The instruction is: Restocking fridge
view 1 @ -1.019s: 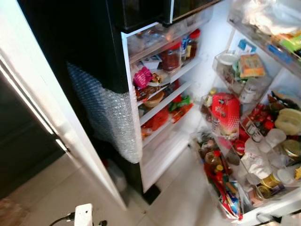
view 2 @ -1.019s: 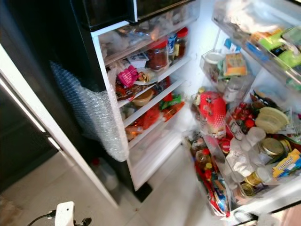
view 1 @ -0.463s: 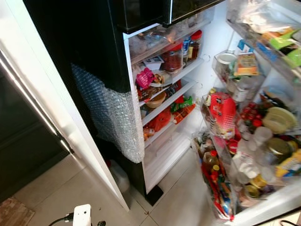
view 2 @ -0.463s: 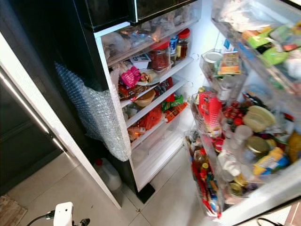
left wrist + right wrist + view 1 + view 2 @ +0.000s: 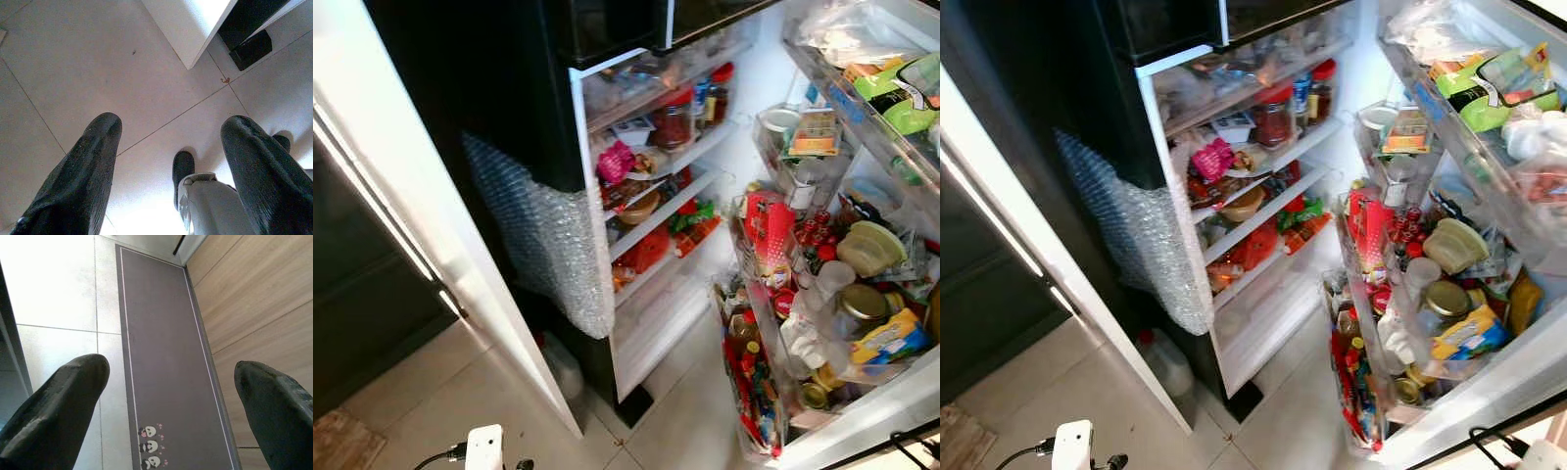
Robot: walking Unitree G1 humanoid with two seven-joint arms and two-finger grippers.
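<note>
The black 2-door fridge stands open in front of the robot, with its white inner door swung out to the robot's right. Neither gripper carries stock. The left gripper hangs over the pale tiled floor with its 2 black fingers apart and nothing between them. The right gripper hangs over a grey runner mat with 3 small panda prints, fingers equally apart and empty.

Handling, judged by appearance:
- The red-lidded glass jar of dark preserve on the upper shelf looks heavy, rigid, smooth and breakable. Grip it across the body below the lid, not on the lid.
- The tall red foil pouch in the door rack looks light and soft. It would crush, so pinch it near the top seam.
- The green plastic packet in the top door bin looks light and slippery.

Count:
- 3 white interior shelves carry goods, above 1 clear bottom drawer.
- 2 red-lidded jars sit on the upper shelf.
- The door racks are too crowded to count reliably.
- 1 sheet of bubble wrap hangs on the cabinet side.
</note>
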